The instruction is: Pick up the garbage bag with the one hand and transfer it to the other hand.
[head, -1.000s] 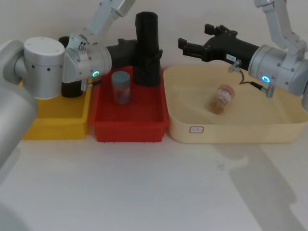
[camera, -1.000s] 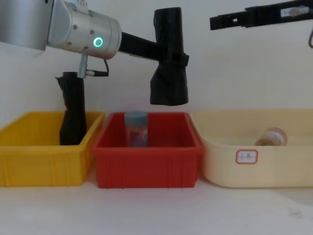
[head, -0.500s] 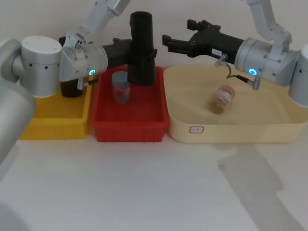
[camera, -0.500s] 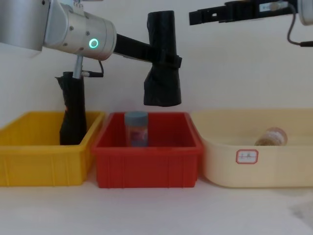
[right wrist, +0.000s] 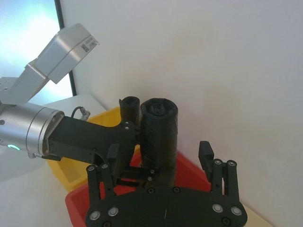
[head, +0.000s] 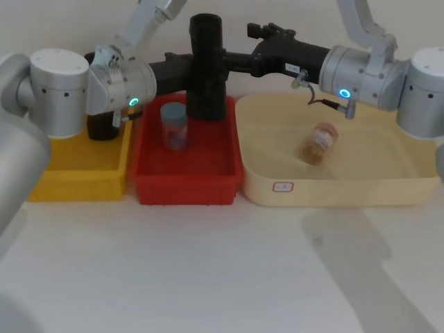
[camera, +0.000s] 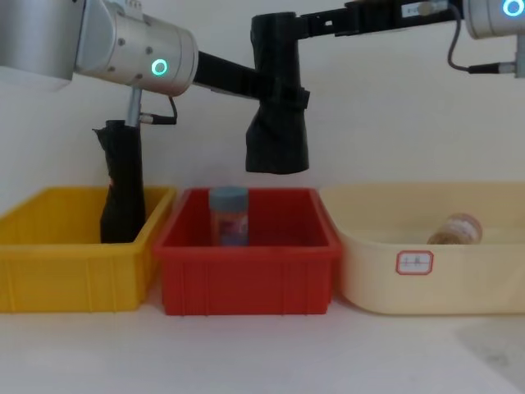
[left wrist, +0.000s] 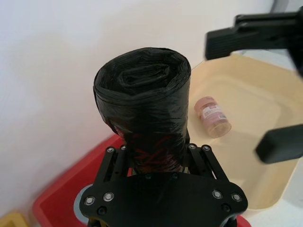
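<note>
White wall and a pale tabletop [head: 208, 277] frame three bins in a row: one yellow bin [camera: 66, 271], one red bin [camera: 246, 275] and one cream tub [camera: 435, 279]. Two black rolls show: the garbage bag [camera: 277, 98], held upright in the air above the red bin with its flared end down, and a slimmer black roll [camera: 121, 185] standing in the yellow bin. Two jars show: one blue-lidded jar [camera: 229, 216] upright in the red bin and one jar [head: 319, 142] lying in the cream tub. The left gripper [left wrist: 158, 158] has its fingers pinching the bag's middle. The right gripper [right wrist: 161, 163] has its fingers spread just short of the bag's rolled top.
</note>
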Robot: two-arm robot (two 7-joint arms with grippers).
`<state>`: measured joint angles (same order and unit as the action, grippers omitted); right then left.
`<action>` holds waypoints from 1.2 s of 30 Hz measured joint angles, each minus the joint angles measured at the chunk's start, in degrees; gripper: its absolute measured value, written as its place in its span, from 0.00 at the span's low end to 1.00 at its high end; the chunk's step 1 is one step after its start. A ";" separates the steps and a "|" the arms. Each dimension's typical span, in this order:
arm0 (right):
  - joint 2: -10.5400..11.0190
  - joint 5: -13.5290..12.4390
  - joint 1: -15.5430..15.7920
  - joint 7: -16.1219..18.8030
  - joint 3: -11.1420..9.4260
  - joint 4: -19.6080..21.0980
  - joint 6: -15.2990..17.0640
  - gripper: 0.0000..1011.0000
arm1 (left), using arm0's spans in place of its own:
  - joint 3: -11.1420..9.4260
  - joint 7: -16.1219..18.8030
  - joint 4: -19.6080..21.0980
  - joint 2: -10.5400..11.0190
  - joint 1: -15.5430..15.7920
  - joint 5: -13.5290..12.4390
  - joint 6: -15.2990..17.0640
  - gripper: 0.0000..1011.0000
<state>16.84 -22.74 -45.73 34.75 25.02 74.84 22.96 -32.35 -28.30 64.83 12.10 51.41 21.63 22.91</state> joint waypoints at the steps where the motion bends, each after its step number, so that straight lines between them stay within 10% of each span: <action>1: 0.00 0.00 0.00 0.00 0.00 0.00 0.00 0.99 | 0.00 -0.03 0.06 0.00 0.00 0.06 0.01 0.48; 36: -4.11 -0.58 -7.93 3.75 4.11 -13.64 -5.06 0.99 | -1.06 -0.27 -0.19 -0.04 0.52 1.94 0.68 0.48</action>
<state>12.73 -23.32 -53.66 38.51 29.14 61.20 17.90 -33.41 -28.57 64.64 12.06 51.93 23.57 23.59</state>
